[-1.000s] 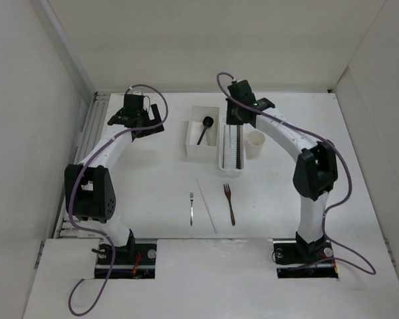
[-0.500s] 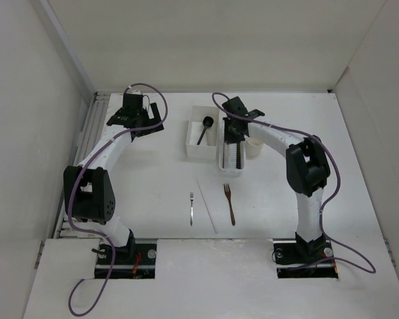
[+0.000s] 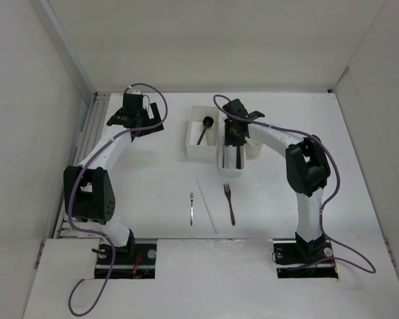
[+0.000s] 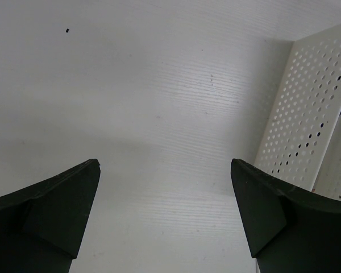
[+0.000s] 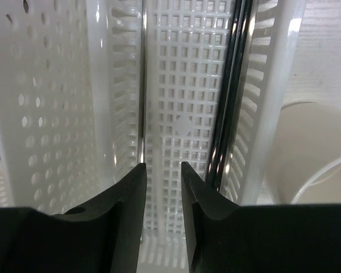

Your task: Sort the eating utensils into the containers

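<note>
White panel walls close in the white surface [image 3: 153, 193]. The back wall [image 3: 219, 46] rises beyond both end effectors. The left side wall [image 3: 26, 133] stands left of the left end effector [image 3: 148, 123], and the right side wall [image 3: 386, 113] stands right of the right end effector [image 3: 234, 138]. A ribbed metal rail [image 3: 85, 136] runs along the surface's edge between the left side wall and the left end effector. The light is soft and even, with faint shadows.

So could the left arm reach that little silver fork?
Probably yes. The small silver fork lies flat on the table, with nothing between it and the left pincer, which is open and empty. A pale chopstick lies close beside it.
</note>
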Available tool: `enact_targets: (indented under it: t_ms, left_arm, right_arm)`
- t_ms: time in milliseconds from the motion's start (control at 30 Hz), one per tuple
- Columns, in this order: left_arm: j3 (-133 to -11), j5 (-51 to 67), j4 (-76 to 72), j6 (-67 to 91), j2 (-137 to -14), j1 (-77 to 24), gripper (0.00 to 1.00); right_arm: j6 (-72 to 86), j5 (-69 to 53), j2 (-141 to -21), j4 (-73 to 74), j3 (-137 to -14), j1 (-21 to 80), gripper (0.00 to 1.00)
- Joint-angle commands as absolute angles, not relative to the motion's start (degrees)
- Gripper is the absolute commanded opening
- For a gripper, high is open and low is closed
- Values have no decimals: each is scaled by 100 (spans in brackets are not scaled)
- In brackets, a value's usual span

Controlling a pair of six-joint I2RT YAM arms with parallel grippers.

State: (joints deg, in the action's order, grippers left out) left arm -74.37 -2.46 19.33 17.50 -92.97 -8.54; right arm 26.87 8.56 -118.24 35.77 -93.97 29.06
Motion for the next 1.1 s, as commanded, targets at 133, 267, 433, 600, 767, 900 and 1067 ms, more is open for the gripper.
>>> enact_targets:
  t_ms: [133, 267, 433, 600, 767, 900, 1067]
  left_arm:
    - [-7409, -316, 1846, 1775, -9141, -835, 100]
    - [-7409, -316, 1846, 1775, -9088, -835, 100]
    - [-7461, -316, 1846, 1828, -9088, -835, 100]
    - [-7866, -851, 2083, 1890, -9088, -835, 99]
    - [-7911, -871, 2083, 1890, -9088, -888, 99]
    - [-7770, -817, 2083, 1890, -8965, -835, 99]
    - [-7770, -870, 2031, 1890, -8903, -835, 99]
  right_arm:
    - [2427, 1510, -11172, 3823, -9887, 3076, 38]
    - [1856, 1705, -10575, 3631, -9801, 3418, 38]
    - [1731, 1354, -9871, 3876, -8958, 3752, 41]
    - [2311, 1143, -9379, 4052, -7483, 4401, 74]
    - [2697, 1213, -9412, 4201, -6891, 5141, 73]
    - [3127, 1161, -9553, 4368, -6671, 5344, 71]
    - [3313, 915, -9422, 4088, -6101, 5344, 70]
